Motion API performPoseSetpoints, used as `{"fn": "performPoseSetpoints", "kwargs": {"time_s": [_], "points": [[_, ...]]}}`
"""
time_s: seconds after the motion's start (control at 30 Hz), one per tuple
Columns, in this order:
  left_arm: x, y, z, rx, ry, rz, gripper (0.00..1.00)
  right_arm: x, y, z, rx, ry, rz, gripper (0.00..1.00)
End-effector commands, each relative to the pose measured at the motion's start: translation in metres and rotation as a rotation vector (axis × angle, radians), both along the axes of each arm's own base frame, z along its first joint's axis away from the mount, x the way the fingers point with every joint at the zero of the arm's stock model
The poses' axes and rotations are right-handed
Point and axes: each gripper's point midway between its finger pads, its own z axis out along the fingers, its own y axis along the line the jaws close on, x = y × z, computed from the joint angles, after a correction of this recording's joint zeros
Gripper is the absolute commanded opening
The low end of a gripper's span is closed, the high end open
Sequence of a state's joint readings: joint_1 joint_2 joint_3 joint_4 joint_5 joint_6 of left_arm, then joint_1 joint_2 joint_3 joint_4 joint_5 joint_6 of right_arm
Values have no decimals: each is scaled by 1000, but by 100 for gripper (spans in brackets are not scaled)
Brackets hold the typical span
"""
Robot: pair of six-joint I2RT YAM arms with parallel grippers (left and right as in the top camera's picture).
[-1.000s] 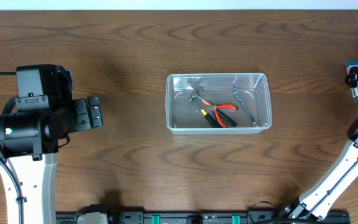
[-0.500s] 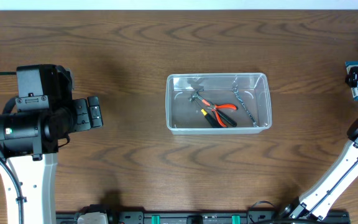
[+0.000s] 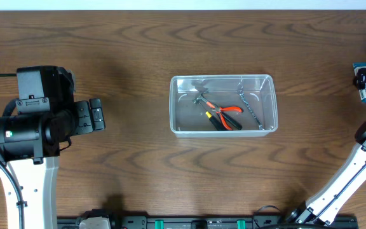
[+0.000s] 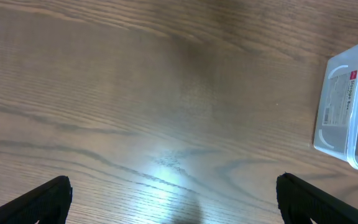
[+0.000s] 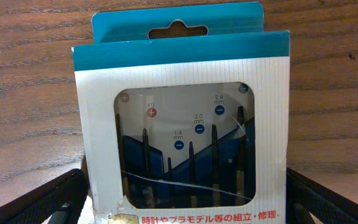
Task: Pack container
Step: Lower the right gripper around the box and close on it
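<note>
The container (image 3: 172,105) — clear, rectangular, round-cornered — is seen standing on the wooden surface (image 3: 138,51). Inside it red-handled pliers (image 3: 226,112) are laid, with a yellow-and-black-handled tool (image 3: 210,117) just beside them and a thin metal piece (image 3: 248,105) toward the container's right wall. Well to the left of the container the left end effector (image 3: 98,115) is seen over bare wood. In the left wrist view its fingers (image 4: 48,196) are spread wide with nothing between them, and a corner of the container is caught at the right edge. Well to the right of the container, a blue-and-white box (image 5: 182,124) of small screwdrivers is laid flat on the surface. The right end effector (image 5: 185,193) is spread wide, one finger at each side of the box — whether the box is touched cannot be told.
</note>
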State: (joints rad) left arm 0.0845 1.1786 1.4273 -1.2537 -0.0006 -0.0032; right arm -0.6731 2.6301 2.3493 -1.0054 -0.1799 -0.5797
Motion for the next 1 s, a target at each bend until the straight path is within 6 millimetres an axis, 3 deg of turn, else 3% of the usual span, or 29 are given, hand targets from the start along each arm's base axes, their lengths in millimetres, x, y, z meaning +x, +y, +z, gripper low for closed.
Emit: {"fn": "performPoseSetpoints", "kwargs": {"time_s": [0.0,0.27,0.5,0.6,0.87,0.97], "points": [[0,3,0,2,4,17,98,-17,1,-26,21,76,-22,99],[0,3,0,2,4,17,98,-14,-1,-25,8,63,-17,86],[0,3,0,3,4,17,98,-16,-5,-25,-14,76,-21,87],[0,3,0,2,4,17,98,-22,-12,-26,-53,109,-34,93],[0,3,0,2,4,17,98,-28,-15,-26,-79,144,-25,86],[0,3,0,2,4,17,98,-28,-14,-26,-81,145,7,91]]}}
